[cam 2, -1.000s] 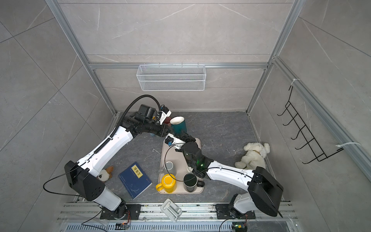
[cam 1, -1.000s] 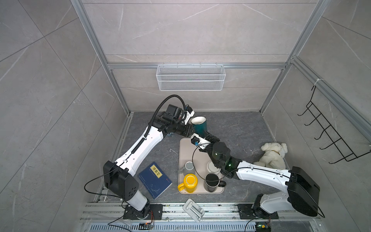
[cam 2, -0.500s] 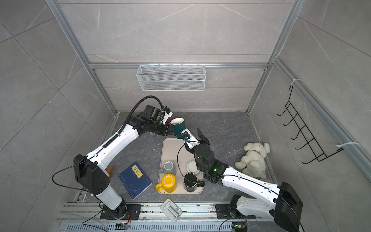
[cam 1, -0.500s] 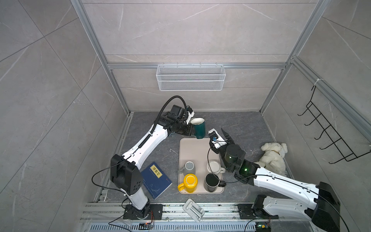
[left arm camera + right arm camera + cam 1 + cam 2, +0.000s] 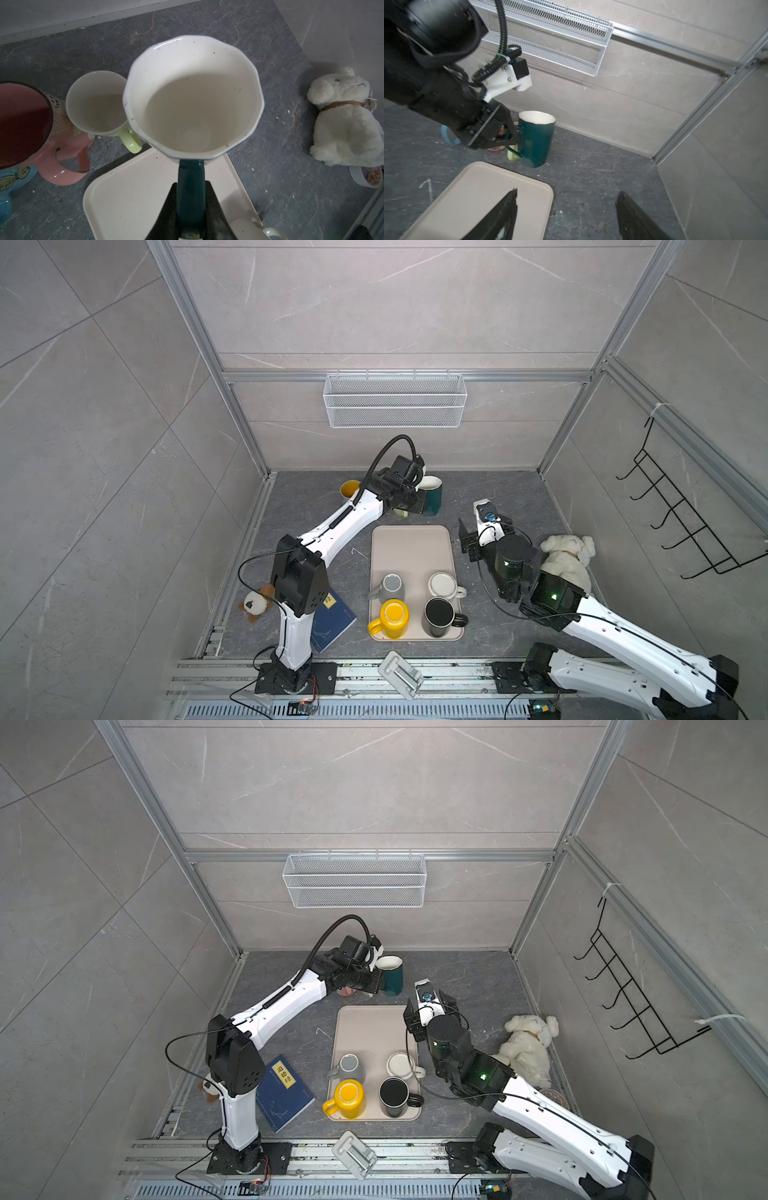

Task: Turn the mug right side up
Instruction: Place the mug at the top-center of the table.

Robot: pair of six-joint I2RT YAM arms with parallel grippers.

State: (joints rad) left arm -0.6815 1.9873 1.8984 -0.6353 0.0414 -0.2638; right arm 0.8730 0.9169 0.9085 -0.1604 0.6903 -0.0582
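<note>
The mug (image 5: 432,494) (image 5: 392,974) is dark teal with a white inside. It hangs mouth up, slightly tilted, just past the far edge of the beige tray (image 5: 411,545) (image 5: 477,197). My left gripper (image 5: 191,184) (image 5: 419,502) is shut on its teal handle, and the mug's wide white opening (image 5: 193,99) fills the left wrist view. In the right wrist view the mug (image 5: 536,139) hangs low over the floor. My right gripper (image 5: 568,192) (image 5: 478,536) is open and empty, right of the tray's far corner, well apart from the mug.
Grey (image 5: 390,585), white (image 5: 442,584), yellow (image 5: 392,616) and black (image 5: 440,613) mugs fill the tray's near half. Pink (image 5: 27,124) and pale green (image 5: 97,104) mugs stand left of the teal mug. A white plush dog (image 5: 565,556), a blue book (image 5: 332,622) and a wall basket (image 5: 395,400) lie around.
My right gripper has drawn back to the right, off the tray and away from the mug, with its jaws spreading wider. The left arm has carried the mug slightly to the right.
</note>
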